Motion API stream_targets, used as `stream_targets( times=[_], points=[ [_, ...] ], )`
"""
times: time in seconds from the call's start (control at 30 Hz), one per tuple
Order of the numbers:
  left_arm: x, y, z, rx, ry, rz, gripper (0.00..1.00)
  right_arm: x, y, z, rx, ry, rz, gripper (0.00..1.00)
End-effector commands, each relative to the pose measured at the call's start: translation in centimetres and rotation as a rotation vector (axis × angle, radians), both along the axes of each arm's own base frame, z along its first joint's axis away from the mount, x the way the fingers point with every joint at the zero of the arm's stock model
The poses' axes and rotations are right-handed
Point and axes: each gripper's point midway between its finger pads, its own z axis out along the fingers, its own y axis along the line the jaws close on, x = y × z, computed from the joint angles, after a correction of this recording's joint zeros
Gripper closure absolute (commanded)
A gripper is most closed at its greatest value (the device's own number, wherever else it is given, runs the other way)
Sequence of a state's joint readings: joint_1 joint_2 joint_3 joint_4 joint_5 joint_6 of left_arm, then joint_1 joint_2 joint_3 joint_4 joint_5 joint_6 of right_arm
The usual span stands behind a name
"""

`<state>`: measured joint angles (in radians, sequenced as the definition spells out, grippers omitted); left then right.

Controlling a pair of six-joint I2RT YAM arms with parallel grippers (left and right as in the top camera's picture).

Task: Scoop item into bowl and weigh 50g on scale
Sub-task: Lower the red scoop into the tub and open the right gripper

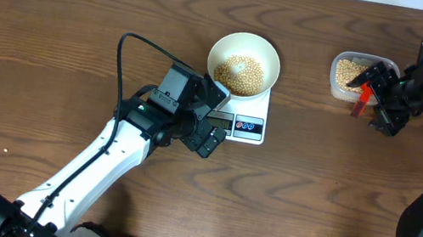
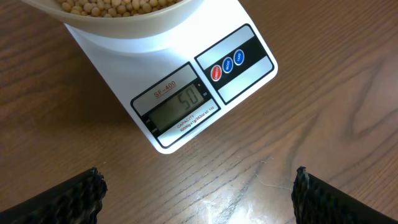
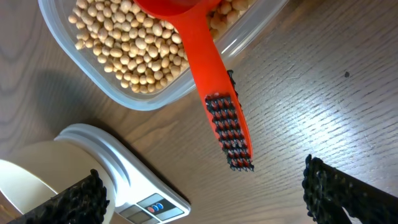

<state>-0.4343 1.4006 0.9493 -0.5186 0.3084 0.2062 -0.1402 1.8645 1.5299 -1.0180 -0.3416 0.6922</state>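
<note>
Wooden table (image 1: 52, 40), white scale (image 1: 254, 108) placed mid-table, 50 shown on its display (image 2: 180, 106), white bowl (image 1: 216, 50) seated on it, clear tub (image 1: 333, 85) set well right, left gripper (image 2: 199, 199) spread empty, right gripper (image 3: 205, 199) released, red scoop (image 3: 208, 62) lying free between its fingers, tan beans (image 1: 240, 73) held in bowl and tub.

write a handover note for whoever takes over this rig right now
Left claw: open, empty, hovering by the scale, facing its display.
Right claw: open, empty; the red scoop lies unheld, head in the clear tub of soybeans, handle out over the rim.
White bowl of soybeans sits on the scale.
Done: display reads 50.
Left: seemingly nothing but pulling both arms back.
</note>
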Motion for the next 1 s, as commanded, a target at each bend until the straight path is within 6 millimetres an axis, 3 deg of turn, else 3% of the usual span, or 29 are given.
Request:
stream_targets(
  times=[0.0,0.17,0.33,0.47,0.57,0.77,0.97],
  points=[
    [0.2,0.2,0.4,-0.001,-0.013,0.008,0.02,-0.2,0.0,2.2,-0.019,-0.072,0.052,0.01],
    [0.2,0.2,0.4,-0.001,-0.013,0.008,0.02,-0.4,-0.3,4.6,-0.065,-0.153,0.103,0.01],
    [0.2,0.2,0.4,-0.001,-0.013,0.008,0.02,-1.1,-0.2,8.5,-0.127,-0.287,0.202,0.01],
    [0.2,0.2,0.4,-0.001,-0.013,0.008,0.02,-2.5,0.0,12.7,-0.181,-0.409,0.258,0.01],
    [0.2,0.2,0.4,-0.001,-0.013,0.008,0.02,-3.8,0.0,14.4,-0.219,-0.452,0.291,0.01],
    [0.2,0.2,0.4,-0.001,-0.013,0.008,0.02,-7.7,0.6,15.5,-0.216,-0.414,0.320,0.01],
    [0.2,0.2,0.4,-0.001,-0.013,0.008,0.02,-8.5,0.7,15.7,-0.214,-0.408,0.321,0.01]
  ],
)
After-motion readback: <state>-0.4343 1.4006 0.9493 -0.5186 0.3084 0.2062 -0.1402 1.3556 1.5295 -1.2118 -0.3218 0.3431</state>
